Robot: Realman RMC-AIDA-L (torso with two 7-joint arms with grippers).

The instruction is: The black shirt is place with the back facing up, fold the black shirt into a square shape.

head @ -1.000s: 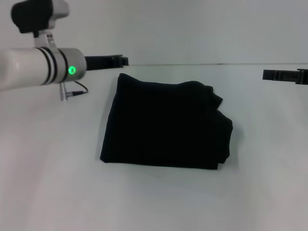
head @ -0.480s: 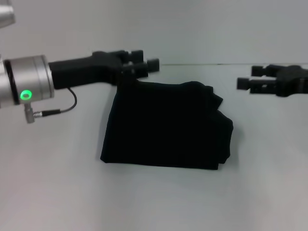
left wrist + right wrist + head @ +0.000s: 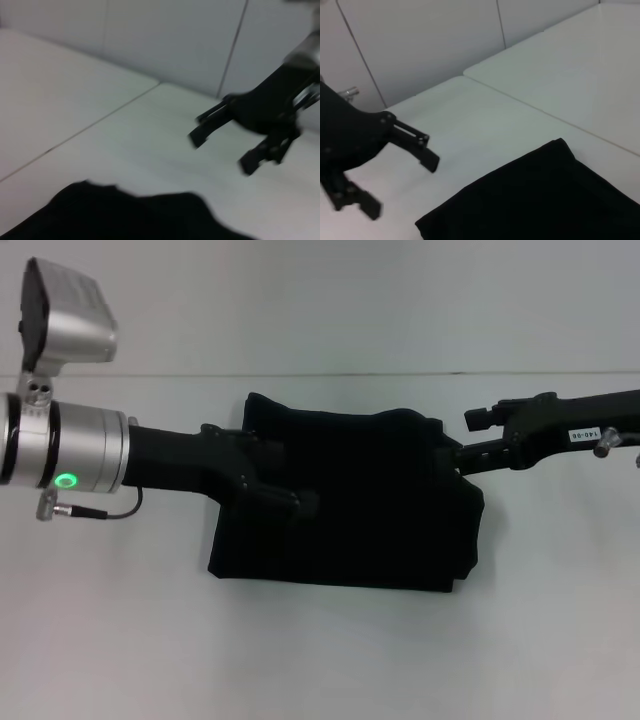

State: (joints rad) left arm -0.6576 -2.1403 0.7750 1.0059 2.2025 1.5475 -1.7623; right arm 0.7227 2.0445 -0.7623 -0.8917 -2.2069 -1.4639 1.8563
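The black shirt [image 3: 350, 505] lies folded into a rough square in the middle of the white table [image 3: 330, 650]. It also shows at the edge of both wrist views, the black shirt [image 3: 125, 215] and the black shirt [image 3: 535, 200]. My left gripper [image 3: 300, 502] reaches in from the left and hangs over the shirt's left part. The right wrist view shows this left gripper [image 3: 400, 182] open, holding nothing. My right gripper [image 3: 465, 443] hovers at the shirt's far right corner. In the left wrist view this right gripper [image 3: 222, 150] is open and holds nothing.
A second white tabletop adjoins the table's far edge. A thin cable [image 3: 95, 512] loops under my left wrist. Bare white tabletop surrounds the shirt on all sides.
Both arms have swung inward over the last second. The left gripper moved from the shirt's far left corner to over its left part, and the right gripper closed in on the far right corner. The shirt has not moved.
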